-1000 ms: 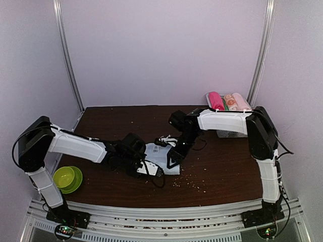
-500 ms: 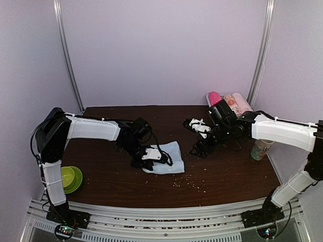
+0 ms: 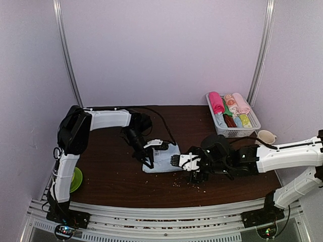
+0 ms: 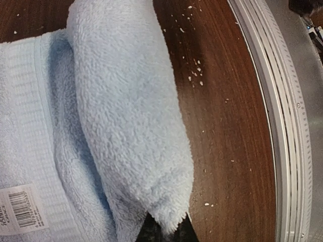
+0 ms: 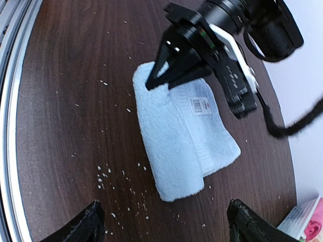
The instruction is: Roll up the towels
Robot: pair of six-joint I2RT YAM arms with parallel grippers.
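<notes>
Right gripper (image 3: 175,161) has swung a little toward the near side since the last frame. It's now just right of the blue towel (image 3: 164,156), jaws wide open, nothing held. Left gripper (image 3: 147,160) barely moved, jaws pinched on the roll's left end. Towel is centre-table, half rolled, narrower than before. Roll's long axis runs left-right along its near edge. White tag (image 4: 21,209) sits on the flat part.
</notes>
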